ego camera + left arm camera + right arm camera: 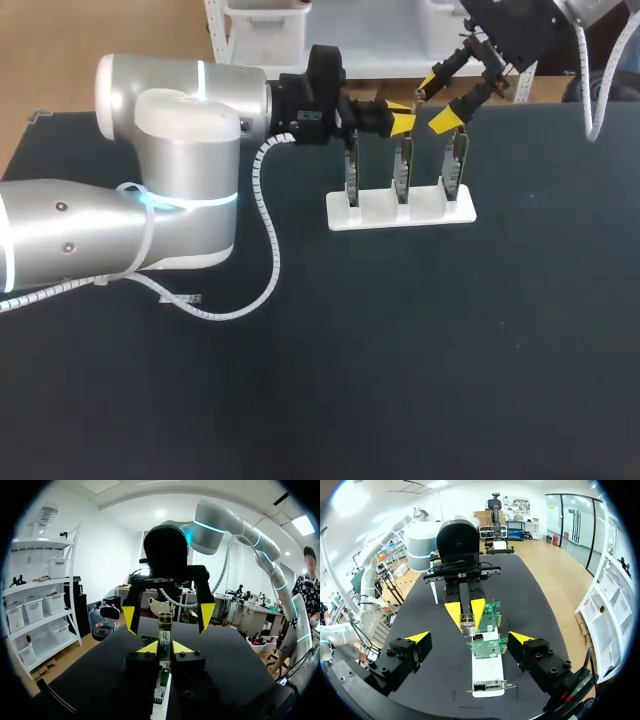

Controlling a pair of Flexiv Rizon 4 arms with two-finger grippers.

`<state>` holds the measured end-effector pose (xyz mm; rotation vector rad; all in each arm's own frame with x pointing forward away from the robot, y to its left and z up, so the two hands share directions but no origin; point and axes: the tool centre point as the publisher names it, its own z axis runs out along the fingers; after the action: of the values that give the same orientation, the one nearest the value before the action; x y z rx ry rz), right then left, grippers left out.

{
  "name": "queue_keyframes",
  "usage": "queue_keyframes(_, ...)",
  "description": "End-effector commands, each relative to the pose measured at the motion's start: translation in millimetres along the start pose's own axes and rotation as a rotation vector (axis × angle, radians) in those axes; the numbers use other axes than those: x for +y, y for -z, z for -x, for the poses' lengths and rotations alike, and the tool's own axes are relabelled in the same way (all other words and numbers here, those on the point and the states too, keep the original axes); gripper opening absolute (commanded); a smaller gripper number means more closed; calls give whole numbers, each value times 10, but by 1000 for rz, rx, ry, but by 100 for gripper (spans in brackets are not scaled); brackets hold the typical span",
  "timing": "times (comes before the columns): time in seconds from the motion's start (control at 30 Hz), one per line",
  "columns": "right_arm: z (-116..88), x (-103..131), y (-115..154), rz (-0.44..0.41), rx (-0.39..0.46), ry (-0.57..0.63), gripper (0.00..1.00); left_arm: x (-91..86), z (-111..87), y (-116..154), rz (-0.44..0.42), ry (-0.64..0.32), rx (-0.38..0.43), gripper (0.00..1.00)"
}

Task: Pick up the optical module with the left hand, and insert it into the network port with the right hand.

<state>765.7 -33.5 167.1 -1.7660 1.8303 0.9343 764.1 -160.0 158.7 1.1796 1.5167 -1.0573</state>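
Head view: my left end effector (400, 121) is clamped just above the white plastic holder (400, 213) of upright green circuit boards (457, 165). My right end effector (436, 103) hangs beside it, fingers spread.

Left wrist view: the small silver metal optical module (164, 632) is pinched between my fingertips.

Right wrist view: the optical module (467, 624) lies ahead of my spread right fingers. I judge it light, rigid and slick, best gripped on its flat sides.

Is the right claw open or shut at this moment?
Open: the right claw has its yellow fingertips wide apart, gripping nothing.
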Motion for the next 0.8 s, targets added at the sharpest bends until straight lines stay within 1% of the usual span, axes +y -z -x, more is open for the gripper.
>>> queue_keyframes(0.03,16,74,21,-17,1,4,100,19,5,-5,-4,1,3,0)
queue_keyframes(0.2,71,116,32,-9,-7,36,100,19,5,-5,-4,1,3,0)
queue_keyframes(0.47,99,132,48,5,-4,70,100,19,5,-5,-4,1,3,0)
queue_keyframes(0.8,105,54,62,15,1,92,100,19,5,-5,-4,1,3,0)
